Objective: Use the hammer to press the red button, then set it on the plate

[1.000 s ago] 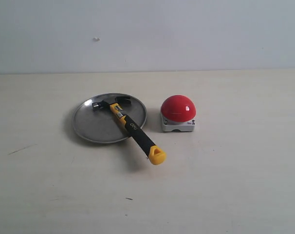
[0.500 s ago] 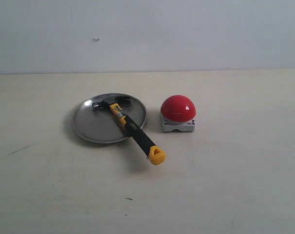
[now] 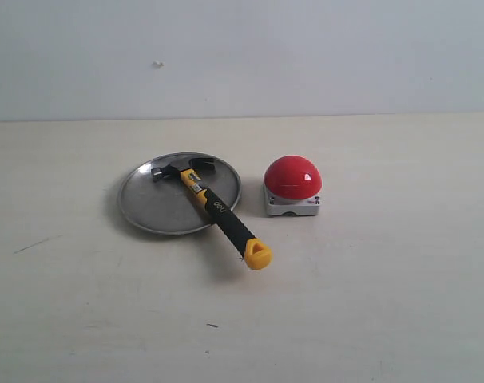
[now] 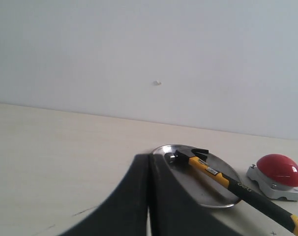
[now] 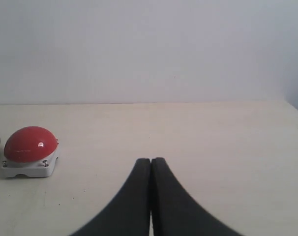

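The left gripper [image 4: 149,156] has its 2 dark jaws pressed together with nothing between them. Just beyond its tips lies the plate [image 4: 208,189], on the pale table [image 3: 386,303]. The right gripper [image 5: 151,160] also has its 2 jaws together and empty. The table ahead of them is bare, and the red button [image 5: 30,144] sits well off to one side of the jaws.

Only the wrist views show the grippers. The exterior view gives the whole layout and shows the hammer [image 3: 218,211] at full length, down to its yellow butt. The left wrist view cuts the hammer off near that end. The right wrist view catches the button and a grey sliver at the frame edge, too small to identify.

The plate holds 1 thing, the hammer. Its dark head lies inside, near the rim farthest from the left jaws. The black-and-yellow handle slants across the dish and over the rim, and the butt ends outside the plate, above the table. The button stands just beside the plate, apart from both plate and hammer. A plain pale wall [image 3: 306,56] lies beyond.
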Tool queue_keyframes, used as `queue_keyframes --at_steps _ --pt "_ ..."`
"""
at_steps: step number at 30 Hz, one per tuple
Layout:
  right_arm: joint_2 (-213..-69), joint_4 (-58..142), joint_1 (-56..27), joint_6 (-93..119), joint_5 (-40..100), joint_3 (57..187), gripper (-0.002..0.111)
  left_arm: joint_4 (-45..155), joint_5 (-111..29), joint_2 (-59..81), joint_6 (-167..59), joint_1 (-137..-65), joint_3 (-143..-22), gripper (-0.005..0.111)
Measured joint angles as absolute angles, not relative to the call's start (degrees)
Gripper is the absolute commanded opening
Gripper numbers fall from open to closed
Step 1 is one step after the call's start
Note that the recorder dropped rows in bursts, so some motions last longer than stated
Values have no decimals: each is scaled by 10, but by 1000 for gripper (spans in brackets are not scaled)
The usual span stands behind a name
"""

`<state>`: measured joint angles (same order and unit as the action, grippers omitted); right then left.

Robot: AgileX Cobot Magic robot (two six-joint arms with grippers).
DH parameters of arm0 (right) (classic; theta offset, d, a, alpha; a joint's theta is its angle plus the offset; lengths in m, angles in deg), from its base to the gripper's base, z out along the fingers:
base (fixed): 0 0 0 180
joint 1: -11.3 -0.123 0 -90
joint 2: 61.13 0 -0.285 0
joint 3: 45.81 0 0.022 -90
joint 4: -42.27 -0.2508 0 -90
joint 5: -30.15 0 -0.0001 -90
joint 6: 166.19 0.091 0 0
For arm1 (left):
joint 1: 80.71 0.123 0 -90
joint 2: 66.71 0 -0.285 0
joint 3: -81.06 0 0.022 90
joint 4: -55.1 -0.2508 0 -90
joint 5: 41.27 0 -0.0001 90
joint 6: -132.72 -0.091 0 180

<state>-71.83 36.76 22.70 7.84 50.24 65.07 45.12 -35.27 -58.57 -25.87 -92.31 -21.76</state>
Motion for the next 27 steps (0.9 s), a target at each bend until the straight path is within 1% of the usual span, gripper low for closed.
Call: queue_keyframes --at_steps 7,16,27 --pt "-717 373 227 83 489 624 0 451 -353 -586 -259 -923 -218 0" --pt "-717 404 227 147 449 574 0 451 -353 -586 -259 -923 -218 0" --pt "-717 406 227 165 456 573 0 451 -353 -586 -259 -923 -218 0"
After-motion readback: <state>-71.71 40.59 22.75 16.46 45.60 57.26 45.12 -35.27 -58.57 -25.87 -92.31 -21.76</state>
